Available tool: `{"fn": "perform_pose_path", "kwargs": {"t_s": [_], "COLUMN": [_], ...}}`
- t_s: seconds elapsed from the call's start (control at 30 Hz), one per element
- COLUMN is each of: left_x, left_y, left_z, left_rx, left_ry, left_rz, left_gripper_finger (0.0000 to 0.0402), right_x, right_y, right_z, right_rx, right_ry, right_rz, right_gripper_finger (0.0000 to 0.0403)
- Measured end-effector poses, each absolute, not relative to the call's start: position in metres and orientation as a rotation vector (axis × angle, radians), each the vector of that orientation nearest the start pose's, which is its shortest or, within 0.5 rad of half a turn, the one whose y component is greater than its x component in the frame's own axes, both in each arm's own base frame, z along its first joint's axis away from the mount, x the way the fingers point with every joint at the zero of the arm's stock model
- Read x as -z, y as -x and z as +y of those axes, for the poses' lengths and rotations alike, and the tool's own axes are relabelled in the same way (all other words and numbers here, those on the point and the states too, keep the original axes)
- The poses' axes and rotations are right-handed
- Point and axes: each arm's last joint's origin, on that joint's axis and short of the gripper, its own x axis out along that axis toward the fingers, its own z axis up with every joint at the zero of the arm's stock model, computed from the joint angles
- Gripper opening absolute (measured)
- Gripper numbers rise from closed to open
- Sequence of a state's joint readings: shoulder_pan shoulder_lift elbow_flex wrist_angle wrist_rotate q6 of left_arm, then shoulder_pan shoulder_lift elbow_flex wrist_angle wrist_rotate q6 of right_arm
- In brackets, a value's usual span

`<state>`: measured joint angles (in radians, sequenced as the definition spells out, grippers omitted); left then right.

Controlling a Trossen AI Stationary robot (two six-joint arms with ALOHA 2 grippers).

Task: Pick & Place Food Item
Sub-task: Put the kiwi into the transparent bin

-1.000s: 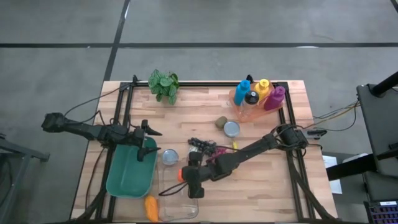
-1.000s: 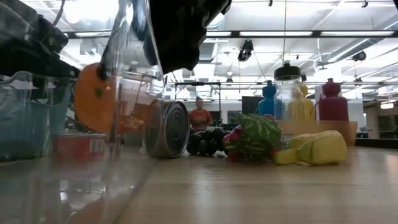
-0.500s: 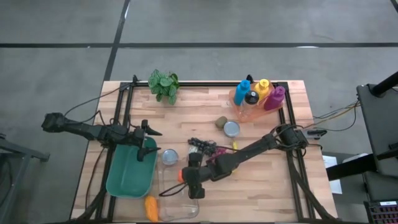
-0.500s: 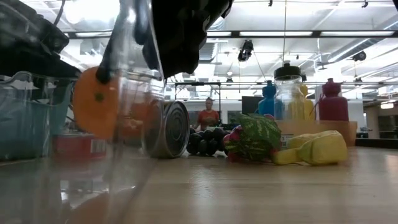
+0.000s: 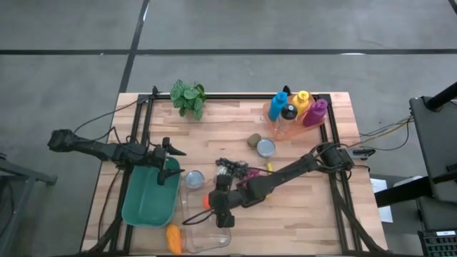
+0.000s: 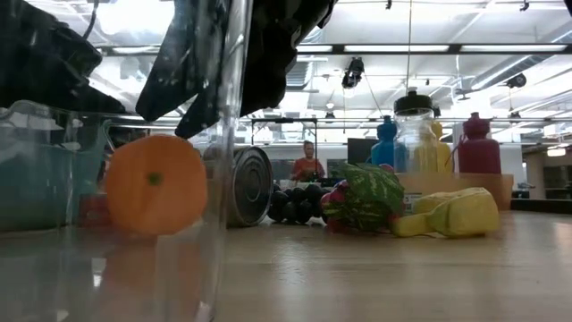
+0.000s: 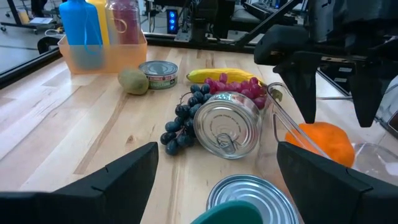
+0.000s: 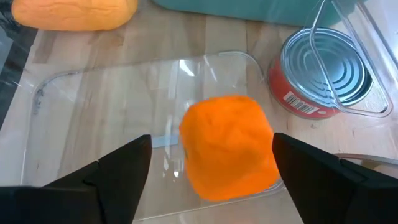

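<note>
1. Your right pincer (image 5: pixel 211 207) hangs over the clear container (image 8: pixel 124 112), its two dark fingers (image 8: pixel 93 180) spread wide on either side of the orange (image 8: pixel 229 146).
2. The orange lies free directly below that pincer, inside the container on the wooden surface (image 5: pixel 300 214) (neither finger touches it).
3. From table height the orange (image 6: pixel 155 184) rests on the container floor, with the right pincer's fingers above it and clear of it.
4. Just beyond the right pincer stands a red-labelled can (image 8: pixel 326 74); a second orange-yellow food item (image 8: pixel 71 14) lies outside the container, near its far corner.
5. Your left pincer (image 5: pixel 168 173) waits, fingers parted and holding nothing, over the teal bin (image 5: pixel 146 203), off to the side of the right pincer.
6. Ahead of the left pincer lie a tipped can (image 7: pixel 227 124), dark grapes (image 7: pixel 183 121), a banana (image 7: pixel 214 74) and a kiwi (image 7: pixel 133 81) (all well apart from the orange).
</note>
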<state>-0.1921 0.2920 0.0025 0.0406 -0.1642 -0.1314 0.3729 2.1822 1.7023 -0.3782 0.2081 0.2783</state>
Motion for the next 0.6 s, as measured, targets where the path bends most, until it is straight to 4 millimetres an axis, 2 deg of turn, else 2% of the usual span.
{"fn": "perform_pose_path", "kwargs": {"t_s": [0.43, 0.6], "left_x": [-0.143, -0.143], "left_y": [-0.111, -0.111], "left_z": [-0.017, -0.017], "left_rx": [0.012, 0.012], "left_ry": [0.087, 0.087], "left_rz": [0.247, 0.247], "left_gripper_finger": [0.0336, 0.0336], "right_x": [-0.218, -0.232], "right_y": [-0.458, -0.455], "right_z": [0.177, 0.184], "right_rx": [-0.082, -0.002], "right_ry": [0.024, 0.138], "right_rz": [0.738, 0.732], "right_gripper_finger": [0.0331, 0.0331]}}
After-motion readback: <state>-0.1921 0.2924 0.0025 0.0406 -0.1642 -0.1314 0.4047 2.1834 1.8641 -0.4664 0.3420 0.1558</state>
